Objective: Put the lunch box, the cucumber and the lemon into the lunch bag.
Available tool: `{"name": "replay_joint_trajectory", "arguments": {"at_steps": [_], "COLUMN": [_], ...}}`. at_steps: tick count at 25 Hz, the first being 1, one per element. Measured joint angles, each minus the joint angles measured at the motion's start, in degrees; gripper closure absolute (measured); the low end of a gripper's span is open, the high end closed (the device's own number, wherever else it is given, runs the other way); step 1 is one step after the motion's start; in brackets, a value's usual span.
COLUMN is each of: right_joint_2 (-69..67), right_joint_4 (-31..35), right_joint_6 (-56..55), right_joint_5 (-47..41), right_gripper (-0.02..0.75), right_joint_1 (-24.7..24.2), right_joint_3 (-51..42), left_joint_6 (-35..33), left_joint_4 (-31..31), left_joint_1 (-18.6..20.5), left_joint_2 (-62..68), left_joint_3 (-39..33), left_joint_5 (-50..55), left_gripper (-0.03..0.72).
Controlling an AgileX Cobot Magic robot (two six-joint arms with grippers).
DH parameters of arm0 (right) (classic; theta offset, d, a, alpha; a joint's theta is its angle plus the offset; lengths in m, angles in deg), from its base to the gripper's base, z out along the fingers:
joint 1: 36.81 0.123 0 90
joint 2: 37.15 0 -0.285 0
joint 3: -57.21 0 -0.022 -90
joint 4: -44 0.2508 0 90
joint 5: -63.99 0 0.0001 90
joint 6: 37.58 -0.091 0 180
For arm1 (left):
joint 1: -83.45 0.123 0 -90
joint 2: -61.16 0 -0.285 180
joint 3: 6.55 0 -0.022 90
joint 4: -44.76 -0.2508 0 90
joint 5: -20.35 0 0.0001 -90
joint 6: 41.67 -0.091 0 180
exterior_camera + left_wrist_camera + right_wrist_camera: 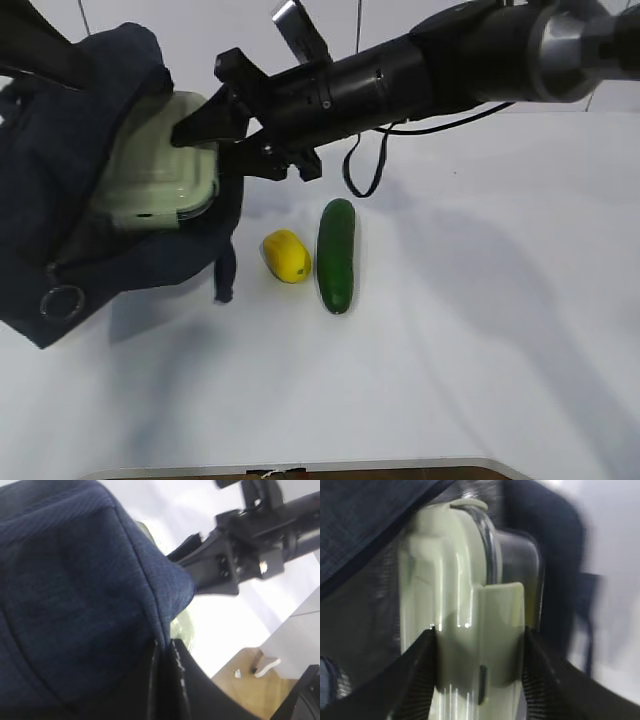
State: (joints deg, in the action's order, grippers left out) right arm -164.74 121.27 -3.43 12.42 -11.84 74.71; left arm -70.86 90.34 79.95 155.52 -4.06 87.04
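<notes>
On my exterior feed: right gripper [200, 128] reaches across to the far left, its fingers clamped on the lunch box [160, 170], which sits tilted in the open mouth of the lunch bag [60, 240]; the right wrist feed confirms both fingers [410, 680] pressed against the pale green lid. Lemon [286, 255] and cucumber [336, 254] lie just beside each other on the white table [480, 330], right of the bag. Left gripper: at the bag fabric, its fingers closed.
</notes>
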Motion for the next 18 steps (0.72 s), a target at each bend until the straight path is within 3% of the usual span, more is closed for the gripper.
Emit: {"name": "replay_joint_trajectory", "arguments": {"at_steps": [4,11,18], "right_joint_2": [-1.40,-3.87,-10.12], "right_joint_4": [5.86,8.85,10.71], "right_joint_6": [3.17,5.43,6.46], "right_joint_5": [0.59,4.40,5.70], "right_gripper": [0.353,0.353,0.353], "right_joint_1": [1.95,2.57,3.48], "right_joint_3": [0.00,0.00,5.64], "left_joint_6": [-0.12,-0.36,-1.63], "left_joint_4": [0.00,-0.11,-0.70], "left_joint_1": [-0.24,-0.24,-0.24], "left_joint_2": [1.82,3.70,7.22], "left_joint_3": [0.00,0.00,0.00], "left_joint_5": [-0.54,-2.26,-4.24], "left_gripper": [0.694,0.694,0.694]}}
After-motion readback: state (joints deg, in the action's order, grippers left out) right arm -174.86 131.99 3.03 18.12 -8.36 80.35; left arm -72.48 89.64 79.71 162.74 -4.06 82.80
